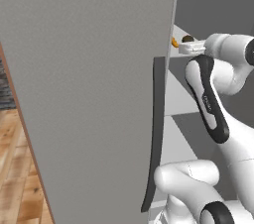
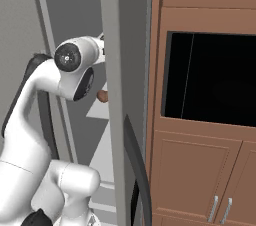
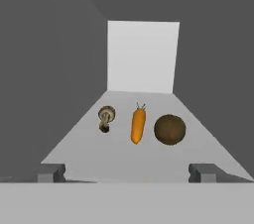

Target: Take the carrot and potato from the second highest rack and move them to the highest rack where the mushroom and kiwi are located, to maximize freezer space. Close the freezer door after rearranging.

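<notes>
The claw [image 3: 127, 172] is standing spread wide with nothing between its fingertips [image 3: 51, 172], hovering at the front edge of the highest rack [image 3: 124, 161] inside the freezer [image 1: 208, 10]. On that pale shelf three things are lying in a row, apart from one another: a small mushroom [image 3: 105, 118] on the left, the carrot [image 3: 138, 124] in the middle with its green stub pointing toward the back wall, and a dark brown round kiwi [image 3: 169, 129] on the right. From the left base view the arm is reaching past the freezer door [image 1: 89, 94], which is standing open, and the carrot is peeking out just beside the door's edge. Lower shelf plates [image 1: 178, 91] are showing below the arm.
</notes>
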